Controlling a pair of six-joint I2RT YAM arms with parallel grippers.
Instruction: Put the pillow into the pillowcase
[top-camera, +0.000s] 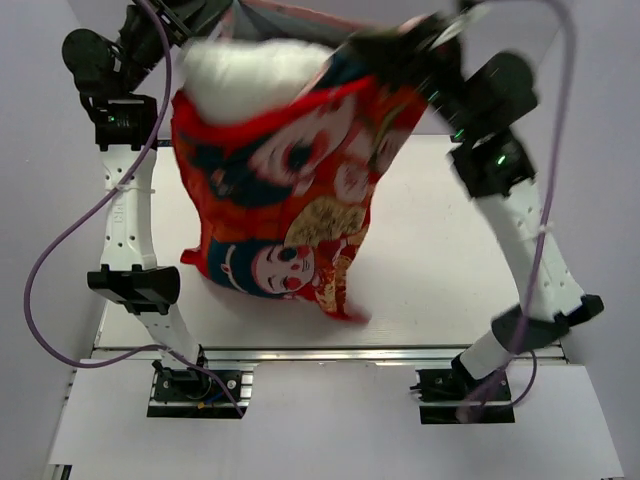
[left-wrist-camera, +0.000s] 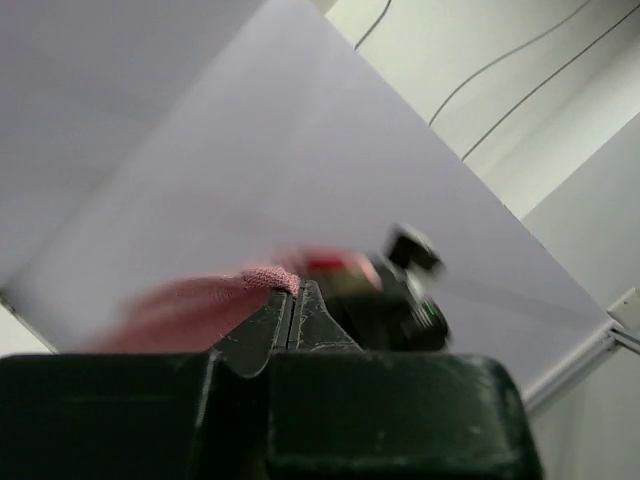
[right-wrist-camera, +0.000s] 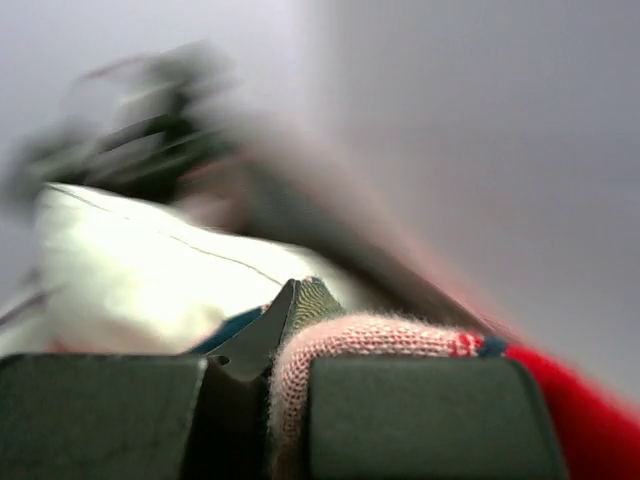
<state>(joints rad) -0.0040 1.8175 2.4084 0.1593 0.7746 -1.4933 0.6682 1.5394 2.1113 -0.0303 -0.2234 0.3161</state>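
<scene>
Because thin and floppy, best pinched at pillowcase (top-camera: 290, 200) hem, left gripper (left-wrist-camera: 293, 298) and right gripper (right-wrist-camera: 288, 305) both clamped there; pillow (top-camera: 250, 75) soft, light.

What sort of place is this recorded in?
Probably a robotics lab test cell: a white table on an aluminium rail frame, plain pale panels around it, and two bolted arms with loose purple cables holding up a pillowcase.
</scene>
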